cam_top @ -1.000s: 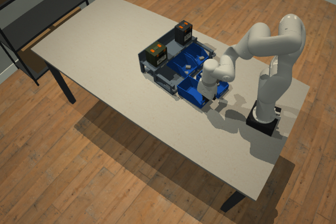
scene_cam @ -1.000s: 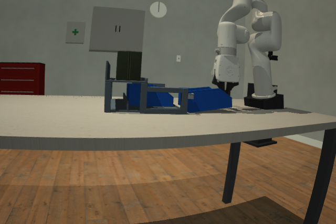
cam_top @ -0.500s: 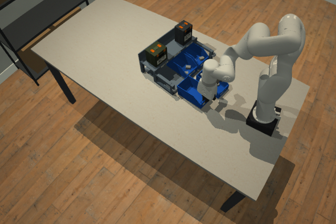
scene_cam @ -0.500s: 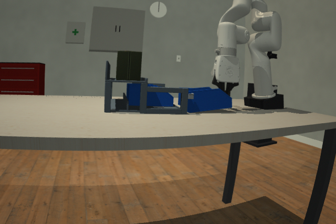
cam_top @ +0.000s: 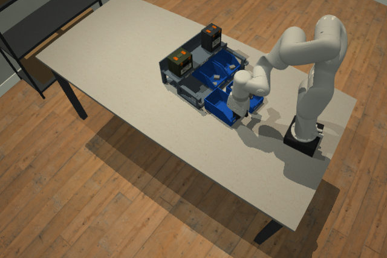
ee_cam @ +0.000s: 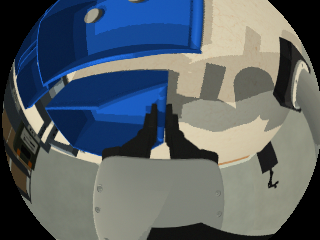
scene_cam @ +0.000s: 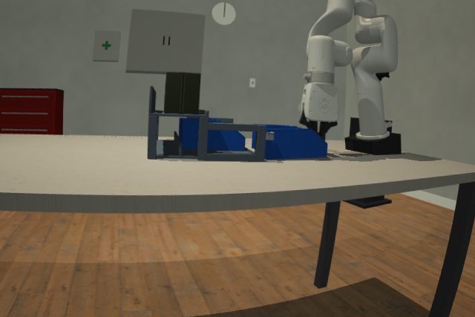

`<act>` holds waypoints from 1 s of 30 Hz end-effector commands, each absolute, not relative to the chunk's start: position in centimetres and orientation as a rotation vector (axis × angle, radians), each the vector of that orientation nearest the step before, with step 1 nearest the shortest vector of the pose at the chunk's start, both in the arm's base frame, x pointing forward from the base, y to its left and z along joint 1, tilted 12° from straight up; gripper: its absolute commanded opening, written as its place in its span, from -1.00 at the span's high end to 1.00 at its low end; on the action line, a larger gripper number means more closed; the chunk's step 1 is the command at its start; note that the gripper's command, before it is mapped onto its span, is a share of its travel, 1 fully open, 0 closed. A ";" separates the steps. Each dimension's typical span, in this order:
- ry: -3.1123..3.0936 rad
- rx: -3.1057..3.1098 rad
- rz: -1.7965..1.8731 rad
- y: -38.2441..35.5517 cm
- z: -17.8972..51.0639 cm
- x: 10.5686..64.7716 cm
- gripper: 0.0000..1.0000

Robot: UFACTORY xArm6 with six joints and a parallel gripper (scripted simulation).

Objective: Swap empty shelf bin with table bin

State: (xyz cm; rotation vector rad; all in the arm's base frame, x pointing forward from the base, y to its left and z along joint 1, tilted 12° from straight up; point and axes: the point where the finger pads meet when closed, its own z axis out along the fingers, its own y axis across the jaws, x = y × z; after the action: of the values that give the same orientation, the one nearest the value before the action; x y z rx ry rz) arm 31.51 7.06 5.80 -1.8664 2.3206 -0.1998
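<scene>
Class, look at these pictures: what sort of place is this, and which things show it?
Probably a workshop or small-parts store: a table-mounted robot arm, a shelf of blue parts bins, and a red drawer cabinet.

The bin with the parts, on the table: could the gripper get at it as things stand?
Probably not yet. The gripper is shut on the wall of the empty bin, which must be released first. The parts bin sits right beside it, under the wrist, with nothing over it.
</scene>
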 end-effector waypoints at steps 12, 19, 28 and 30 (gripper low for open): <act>2.318 -1.865 -0.202 7.1 5.2 31.8 1.00; 2.318 -1.865 -0.202 7.1 5.2 31.8 1.00; 2.318 -1.865 -0.202 7.1 5.2 31.8 -0.89; 2.318 -1.865 -0.202 7.1 5.2 31.8 -0.89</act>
State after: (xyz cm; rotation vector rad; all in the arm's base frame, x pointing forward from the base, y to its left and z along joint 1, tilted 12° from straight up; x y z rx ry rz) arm 31.67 7.05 5.15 -1.8662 2.3206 -0.2005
